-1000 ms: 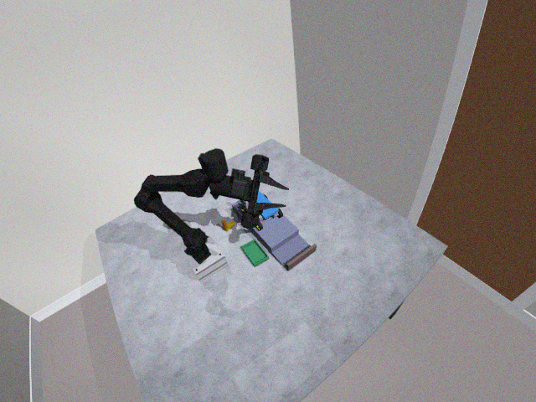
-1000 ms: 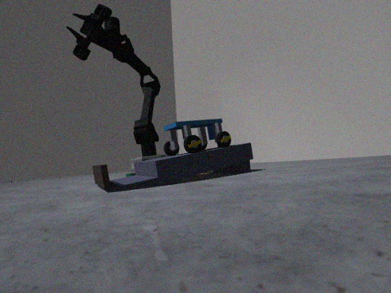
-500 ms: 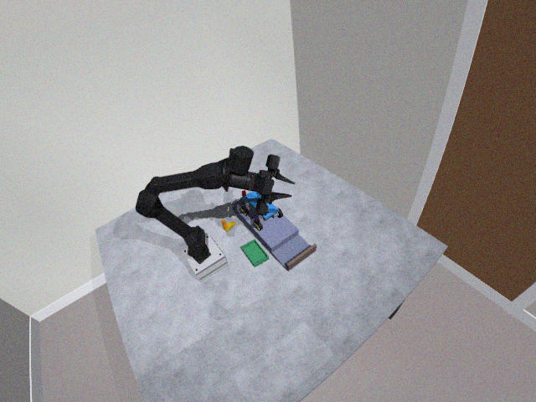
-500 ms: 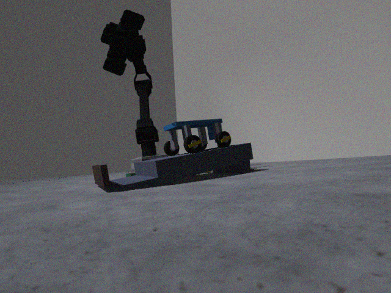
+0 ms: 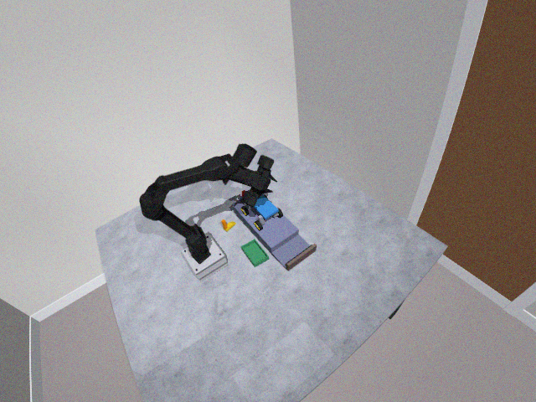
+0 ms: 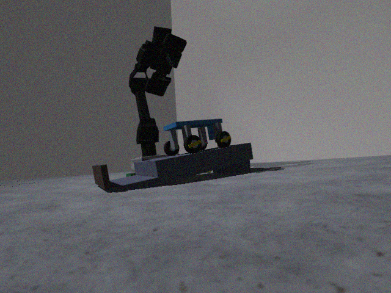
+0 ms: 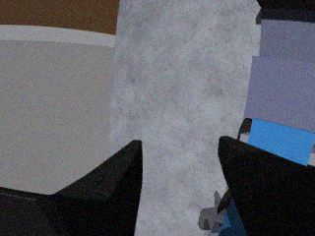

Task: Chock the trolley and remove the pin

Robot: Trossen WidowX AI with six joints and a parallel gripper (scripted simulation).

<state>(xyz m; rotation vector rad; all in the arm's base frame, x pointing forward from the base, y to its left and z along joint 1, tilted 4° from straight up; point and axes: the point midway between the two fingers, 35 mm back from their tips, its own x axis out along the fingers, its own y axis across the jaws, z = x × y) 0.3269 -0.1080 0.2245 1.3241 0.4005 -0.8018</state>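
The blue trolley (image 5: 266, 208) (image 6: 195, 123) (image 7: 281, 142) stands on the upper part of the grey-blue ramp (image 5: 276, 231) (image 6: 189, 165) (image 7: 281, 88). The red head of the stop pin (image 5: 244, 193) shows at the ramp's uphill end, partly hidden by the arm. The yellow chock (image 5: 230, 225) with its orange handle lies on the table beside the ramp, on the arm-base side. The green tray (image 5: 255, 253) (image 6: 130, 174) lies beside the ramp's lower half. My gripper (image 5: 273, 185) (image 7: 181, 147) is partly open and empty, held high above the trolley's end of the ramp. Its fingertips are not clear in the exterior view.
A brown end board (image 5: 301, 256) (image 6: 100, 176) stands across the ramp's downhill end. The white arm base (image 5: 212, 265) sits on the table to the left of the tray. The arm reaches over the table on the uphill side of the chock. Walls stand behind the table.
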